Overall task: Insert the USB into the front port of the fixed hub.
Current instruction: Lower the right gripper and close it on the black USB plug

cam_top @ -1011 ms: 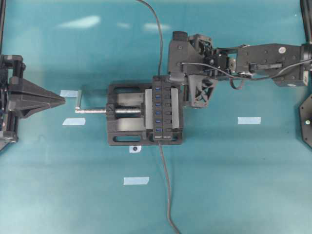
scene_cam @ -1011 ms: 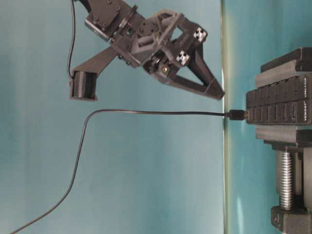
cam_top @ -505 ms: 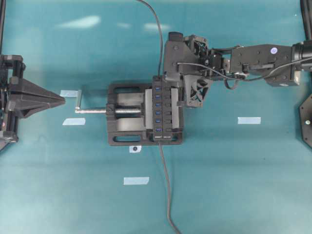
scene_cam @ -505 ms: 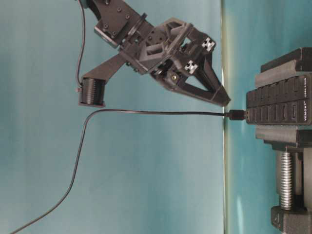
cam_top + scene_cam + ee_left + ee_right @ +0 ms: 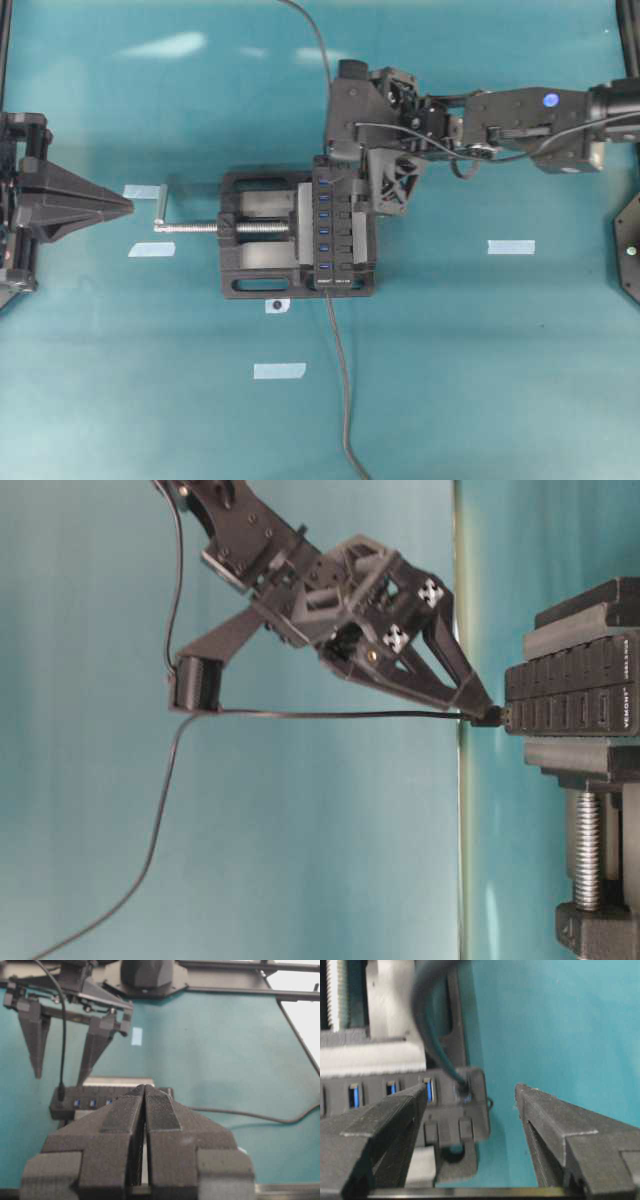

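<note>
A: Where is the plug (image 5: 487,716) sitting?

B: It is seated in the end port of the hub (image 5: 333,225), the far end from the small white print. In the table-level view its body sticks out from the hub's end face, with the thin cable (image 5: 330,714) running away from it level at first, then bending down to the lower left. The hub itself is clamped in the vise (image 5: 262,248).

A: And the right gripper (image 5: 470,1105)?

B: Its jaws are spread wide with nothing between them that they grip. From the right wrist view one finger (image 5: 380,1125) lies in front of the row of blue ports and the other stands off over bare table, so the plug falls in the gap between them. In the table-level view the fingertips come right down beside the plug; I cannot tell whether one touches it.

A: The other gripper?

B: The left gripper (image 5: 145,1110) is well away at the left edge of the overhead view, pads pressed together, holding nothing. A second cable (image 5: 340,380) leaves the hub's near end across the table (image 5: 480,380).
</note>
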Action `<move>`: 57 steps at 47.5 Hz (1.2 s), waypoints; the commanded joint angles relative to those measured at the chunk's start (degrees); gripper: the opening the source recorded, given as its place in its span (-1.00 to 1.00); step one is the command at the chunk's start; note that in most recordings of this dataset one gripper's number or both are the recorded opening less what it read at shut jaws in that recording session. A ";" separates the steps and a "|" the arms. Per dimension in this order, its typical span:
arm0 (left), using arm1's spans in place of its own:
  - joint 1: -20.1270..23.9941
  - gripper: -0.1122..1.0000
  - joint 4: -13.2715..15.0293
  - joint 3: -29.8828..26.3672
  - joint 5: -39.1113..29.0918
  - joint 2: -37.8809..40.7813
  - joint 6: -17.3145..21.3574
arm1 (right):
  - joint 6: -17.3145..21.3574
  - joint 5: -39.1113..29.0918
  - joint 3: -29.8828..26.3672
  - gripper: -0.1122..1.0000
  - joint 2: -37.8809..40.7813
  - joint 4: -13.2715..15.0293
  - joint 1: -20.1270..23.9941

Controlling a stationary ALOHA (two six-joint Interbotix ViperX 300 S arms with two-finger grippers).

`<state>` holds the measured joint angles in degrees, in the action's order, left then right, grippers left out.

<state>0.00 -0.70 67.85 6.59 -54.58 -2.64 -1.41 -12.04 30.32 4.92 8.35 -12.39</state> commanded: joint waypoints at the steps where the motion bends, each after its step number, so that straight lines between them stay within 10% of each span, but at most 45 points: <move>1: 0.00 -0.80 -0.09 -0.62 0.26 0.26 0.00 | -0.44 0.53 -2.20 0.58 -0.09 0.09 -0.26; 22: 0.00 -0.80 -0.09 -0.09 0.26 -0.79 -0.09 | -0.44 0.26 -2.81 0.52 0.35 0.09 -0.26; 57: 0.00 -0.80 -0.18 0.26 0.26 -1.49 -0.09 | -0.44 0.18 -2.46 -0.65 0.00 0.09 0.62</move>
<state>0.00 -0.70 68.82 6.59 -56.34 -2.64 -1.32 -12.04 28.83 6.24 8.35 -11.69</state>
